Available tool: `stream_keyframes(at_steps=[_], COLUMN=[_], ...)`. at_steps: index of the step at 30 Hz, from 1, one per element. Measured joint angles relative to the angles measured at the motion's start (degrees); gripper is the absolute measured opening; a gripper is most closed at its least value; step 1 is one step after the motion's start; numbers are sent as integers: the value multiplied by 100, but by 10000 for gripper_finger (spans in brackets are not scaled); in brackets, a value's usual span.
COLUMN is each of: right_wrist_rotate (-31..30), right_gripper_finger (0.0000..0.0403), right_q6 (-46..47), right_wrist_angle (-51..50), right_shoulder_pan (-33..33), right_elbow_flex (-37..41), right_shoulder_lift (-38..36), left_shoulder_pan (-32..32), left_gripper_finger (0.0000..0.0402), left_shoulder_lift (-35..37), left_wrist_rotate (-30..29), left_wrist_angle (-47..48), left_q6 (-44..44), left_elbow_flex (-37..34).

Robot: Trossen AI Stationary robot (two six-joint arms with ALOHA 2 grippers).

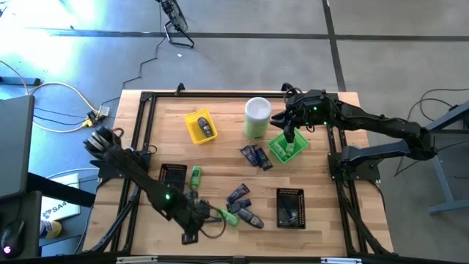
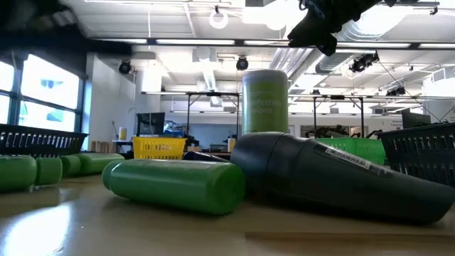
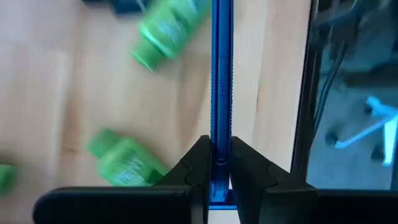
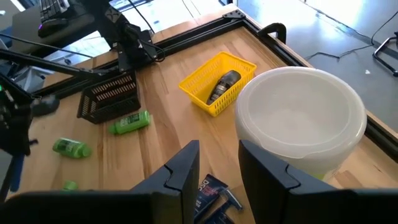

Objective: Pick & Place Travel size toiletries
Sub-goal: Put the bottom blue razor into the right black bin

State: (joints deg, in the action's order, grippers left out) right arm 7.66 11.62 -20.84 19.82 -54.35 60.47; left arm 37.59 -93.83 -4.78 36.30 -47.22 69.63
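My left gripper (image 3: 219,163), near the table's front edge (image 1: 205,216), is shut on a thin blue razor (image 3: 221,74). Beside it lie green bottles (image 1: 231,216) (image 1: 196,176), a dark grey oval piece (image 1: 253,218) and navy packets (image 1: 238,196). More navy packets (image 1: 256,156) lie mid-table. My right gripper (image 4: 217,168) hangs open over the green tray (image 1: 288,147), next to the pale-green canister (image 1: 258,117), with nothing between its fingers. My left gripper pinches the razor's thin handle close to one end (image 3: 221,146) between its two fingertips. The fingers slant steeply down, and the handle sticks out crosswise to them, at a steep angle. Its other end leaves the picture, so whether it rests on the table cannot be told.
A yellow tray (image 1: 200,126) at the far left holds a dark grey piece. Two black mesh trays stand at the front: one on the left (image 1: 174,176), one on the right (image 1: 290,207). In the low view a green bottle (image 2: 178,185) and a dark oval piece (image 2: 334,178) lie close by.
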Motion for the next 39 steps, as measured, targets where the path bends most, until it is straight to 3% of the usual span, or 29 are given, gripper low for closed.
stream_keyframes(at_steps=[11, 16, 22, 28, 35, 39], right_wrist_rotate=[1, 73, 179, 525, 1195, 1704], right_gripper_finger=[105, 105, 105, 105, 105, 105], right_q6=[-152, -306, -482, -450, -358, -91], right_wrist_angle=[2, 25, 141, 470, 1217, 1905], right_shoulder_pan=[0, 2, 2, 2, 0, 0], right_elbow_flex=[0, 0, 0, 0, 0, 1], right_shoulder_lift=[1, 2, 2, 2, 2, 2], left_shoulder_pan=[-1231, -1926, -2720, -3300, -3674, -3699], left_gripper_finger=[35, 35, 35, 35, 35, 35], left_shoulder_lift=[1469, 1903, 2030, 1971, 1964, 1964], left_wrist_rotate=[-900, -1231, -1252, -1251, -1252, -1188], left_wrist_angle=[44, -354, -1144, -1949, -2875, -3198], left_q6=[278, 820, 1552, 1701, 1721, 2211], left_elbow_flex=[2, 2, 11, 10, 9, 9])
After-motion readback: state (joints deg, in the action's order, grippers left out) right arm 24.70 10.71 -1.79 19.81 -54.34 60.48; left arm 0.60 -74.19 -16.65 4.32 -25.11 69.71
